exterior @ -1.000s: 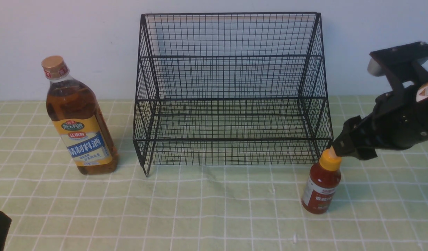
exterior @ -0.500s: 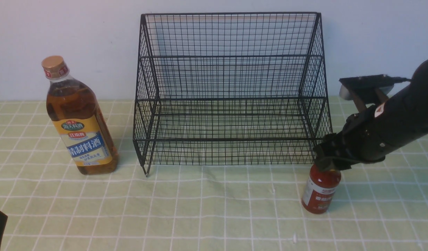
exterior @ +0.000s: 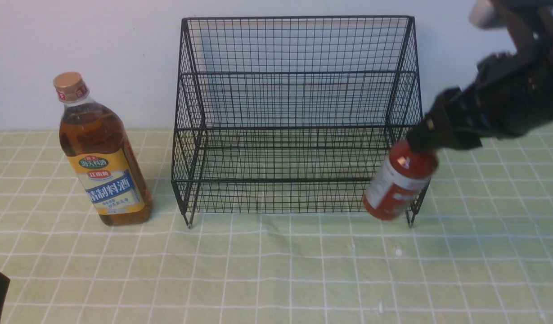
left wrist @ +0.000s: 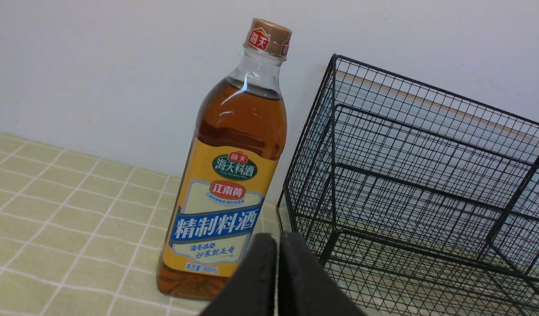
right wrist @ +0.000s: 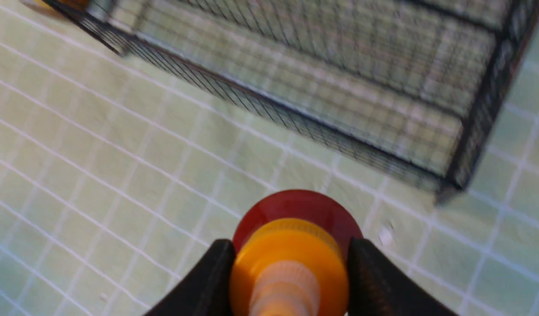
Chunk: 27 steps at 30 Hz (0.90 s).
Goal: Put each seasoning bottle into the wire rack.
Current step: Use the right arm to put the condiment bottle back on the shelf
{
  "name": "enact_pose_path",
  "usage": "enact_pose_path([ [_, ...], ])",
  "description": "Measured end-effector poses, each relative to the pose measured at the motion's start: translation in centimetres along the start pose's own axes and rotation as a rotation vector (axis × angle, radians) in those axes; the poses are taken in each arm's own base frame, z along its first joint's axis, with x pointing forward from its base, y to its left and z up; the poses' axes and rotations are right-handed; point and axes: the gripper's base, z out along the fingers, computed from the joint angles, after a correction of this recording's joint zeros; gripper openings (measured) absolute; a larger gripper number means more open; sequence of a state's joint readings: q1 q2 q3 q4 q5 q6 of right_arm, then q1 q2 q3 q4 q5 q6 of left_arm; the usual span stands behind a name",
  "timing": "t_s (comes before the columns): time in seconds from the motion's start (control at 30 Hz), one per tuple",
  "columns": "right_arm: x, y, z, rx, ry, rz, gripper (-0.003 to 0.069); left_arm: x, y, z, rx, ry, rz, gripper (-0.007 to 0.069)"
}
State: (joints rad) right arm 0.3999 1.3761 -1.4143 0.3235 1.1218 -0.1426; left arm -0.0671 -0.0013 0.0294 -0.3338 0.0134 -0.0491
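The small red sauce bottle (exterior: 395, 184) is gripped at its yellow nozzle cap (right wrist: 291, 250) by the right hand (exterior: 422, 135), whose two fingers are pressed against opposite sides of the cap. The cap is probably used because it is the narrowest part. Held there, the body is left free to be lowered past the rack's walls.

The bottle is held off the desk (exterior: 276, 270) and hangs tilted, its base swung toward the front right corner of the wire rack (exterior: 294, 90). The tilt is judged to come from a grip set high above the bottle's weight. In the front view the bottle overlaps the rack's low front wall. The right wrist view shows it outside the rack, over the checked cloth. Whether it touches the wire cannot be told.

The tall bottle of amber liquid (exterior: 103, 153) stands upright on the desk just left of the rack, untouched. The left hand (left wrist: 278, 245) is closed on nothing, its fingers pressed together, and is kept low, pointed at that bottle. It is probably parked there so the right arm is not obstructed. Neither bottle is in the rack yet.
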Motion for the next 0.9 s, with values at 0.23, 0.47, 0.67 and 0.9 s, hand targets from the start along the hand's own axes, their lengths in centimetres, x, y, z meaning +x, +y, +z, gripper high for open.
enact_pose_path([
  [0.23, -5.0, 5.3, 2.0, -0.092, -0.072, -0.157, 0.0298, 0.0, 0.0, 0.0, 0.000, 0.000, -0.004, -0.0006],
  [0.47, -8.8, 7.2, 10.9, -0.102, -0.028, -0.208, 0.0298, 0.0, 0.0, 0.0, 0.000, 0.003, -0.004, -0.0006],
  [0.67, -9.3, 6.6, 16.1, -0.086, 0.016, -0.207, 0.0298, 0.1, 0.0, 0.0, 0.000, 0.009, -0.004, -0.0006],
  [0.9, -9.1, 6.2, 19.2, -0.081, 0.030, -0.198, 0.0298, 0.1, 0.0, 0.0, -0.001, 0.010, -0.004, -0.0006],
])
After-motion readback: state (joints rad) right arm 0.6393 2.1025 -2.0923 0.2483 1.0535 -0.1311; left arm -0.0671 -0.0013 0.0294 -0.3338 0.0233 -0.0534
